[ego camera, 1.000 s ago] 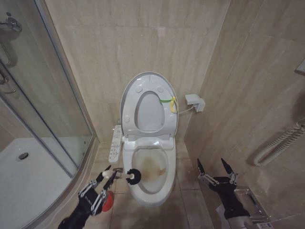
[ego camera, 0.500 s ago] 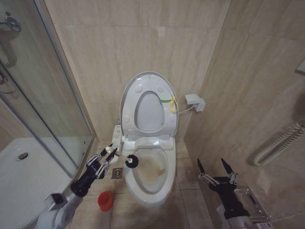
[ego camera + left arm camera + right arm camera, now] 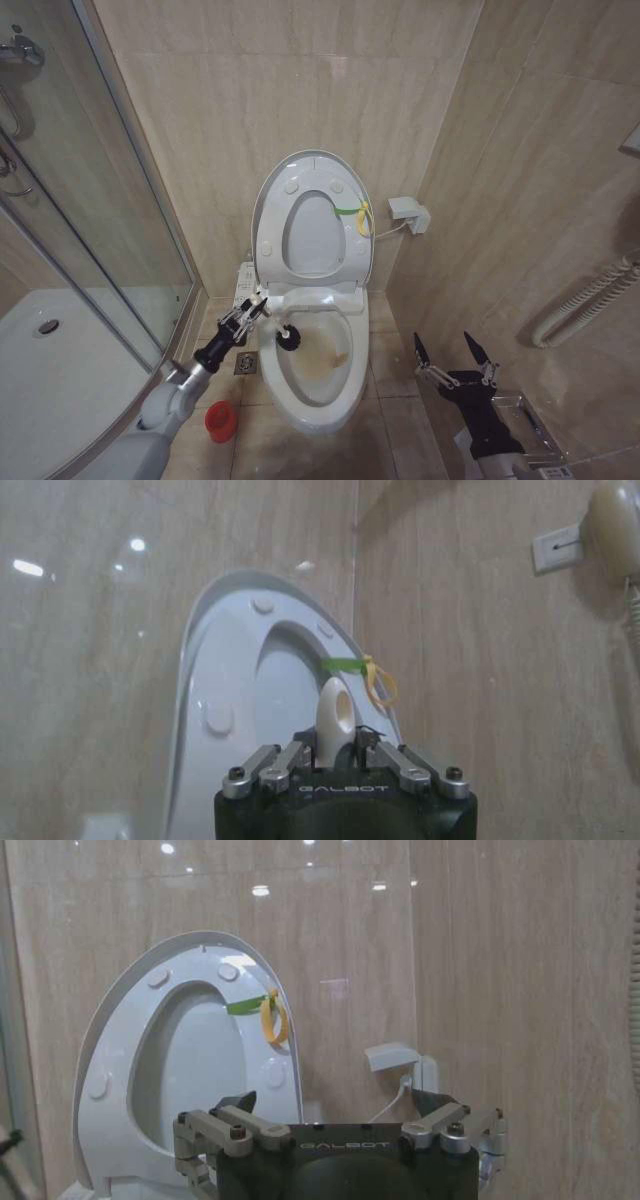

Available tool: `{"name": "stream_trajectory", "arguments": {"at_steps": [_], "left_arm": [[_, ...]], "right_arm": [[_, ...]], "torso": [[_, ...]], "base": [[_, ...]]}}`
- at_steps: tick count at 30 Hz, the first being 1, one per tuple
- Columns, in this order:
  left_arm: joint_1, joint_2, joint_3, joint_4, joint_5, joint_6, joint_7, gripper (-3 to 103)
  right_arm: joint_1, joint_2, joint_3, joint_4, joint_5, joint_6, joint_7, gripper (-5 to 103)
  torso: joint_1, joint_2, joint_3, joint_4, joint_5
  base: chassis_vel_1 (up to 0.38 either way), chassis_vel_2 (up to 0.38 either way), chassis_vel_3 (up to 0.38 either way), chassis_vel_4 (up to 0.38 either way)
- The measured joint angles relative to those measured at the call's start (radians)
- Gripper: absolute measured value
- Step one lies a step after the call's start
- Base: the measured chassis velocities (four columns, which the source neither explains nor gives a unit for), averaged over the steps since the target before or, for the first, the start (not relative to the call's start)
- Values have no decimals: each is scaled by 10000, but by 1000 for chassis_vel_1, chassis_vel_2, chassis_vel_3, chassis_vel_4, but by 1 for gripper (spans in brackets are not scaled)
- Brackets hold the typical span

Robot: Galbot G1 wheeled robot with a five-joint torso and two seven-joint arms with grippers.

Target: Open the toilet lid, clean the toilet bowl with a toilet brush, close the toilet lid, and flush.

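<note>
Left pincer (image 3: 252, 311) is clenched on the brush (image 3: 276, 329) handle, over the bowl's (image 3: 330, 400) left rear rim. The black head sits just past the pincer tips, inside the rim; the stick runs from the pincer down and rightward into the bowl. Lid (image 3: 275, 190) stands upright against the wall. Right pincer (image 3: 452, 350) hangs released, low beside the bowl's right.
</note>
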Motion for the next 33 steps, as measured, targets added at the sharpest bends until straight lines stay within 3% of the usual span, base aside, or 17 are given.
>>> {"name": "stream_trajectory", "arguments": {"at_steps": [6,18,27,33], "left_arm": [[-500,-303,598,387,82,167,-135,24],[-2295,-912,2822,2642,1027,339,-340,24],[-3088,-960,3365,4031,1572,105,-17,24],[-3404,-1402,3314,5442,2362,-263,188,24]], "right_arm": [[0,0,0,0,0,0,0,100],[0,0,0,0,0,0,0,100],[0,0,0,0,0,0,0,100],[0,0,0,0,0,0,0,100]], "torso": [[-1,0,-1,2,2],[-1,0,-1,-1,0],[0,0,-1,1,0],[-2,1,-3,1,0]], "base": [[0,0,0,0],[0,0,0,0],[0,0,0,0],[0,0,0,0]]}}
